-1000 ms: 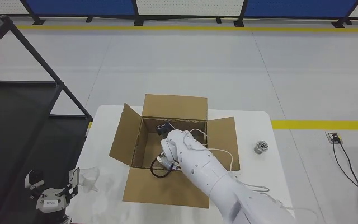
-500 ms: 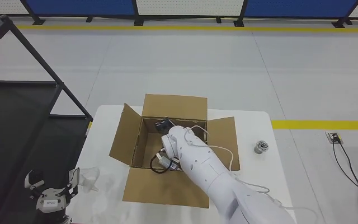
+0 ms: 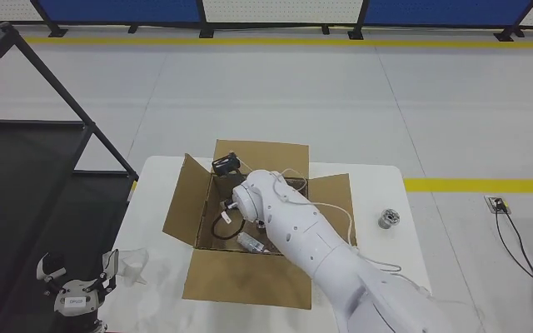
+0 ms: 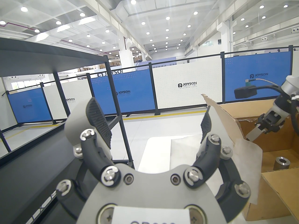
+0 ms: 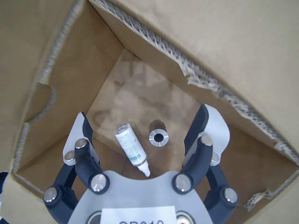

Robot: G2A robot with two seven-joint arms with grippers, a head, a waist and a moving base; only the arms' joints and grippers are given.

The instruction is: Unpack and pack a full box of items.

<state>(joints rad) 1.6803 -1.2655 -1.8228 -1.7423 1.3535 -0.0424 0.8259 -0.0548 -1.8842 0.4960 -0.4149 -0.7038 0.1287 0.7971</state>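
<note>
Quick status from our side. The cardboard box (image 3: pixel 241 279) sits open on the white table (image 3: pixel 375 179) with its flaps folded outward. Our right arm (image 3: pixel 287 229) is bent over the opening. The right gripper (image 5: pixel 142 111) hangs inside the box with its fingers spread wide apart, clear of the things below.

On the box floor under it we can see a white tube (image 5: pixel 130 144) lying flat, with its nozzle end pointing toward the gripper's base. Just beside the tube (close, but apart as far as we can tell) is a short metal cylinder (image 5: pixel 158 137) standing on end, bore facing up. In the top view the tube lies toward the near wall of the box.

Our left gripper (image 4: pixel 149 108) is off the near-left corner of the table, well apart from the box, and its fingers are spread open too. A thin whitish sheet (image 3: pixel 133 265) lies just beside it at the table's left edge. We can't tell what it's made of.

A small metal spool (image 3: pixel 387 219) stands on the table to the right of the box, well apart from it. A black metal rack (image 3: pixel 50 166) stands left of the table.
</note>
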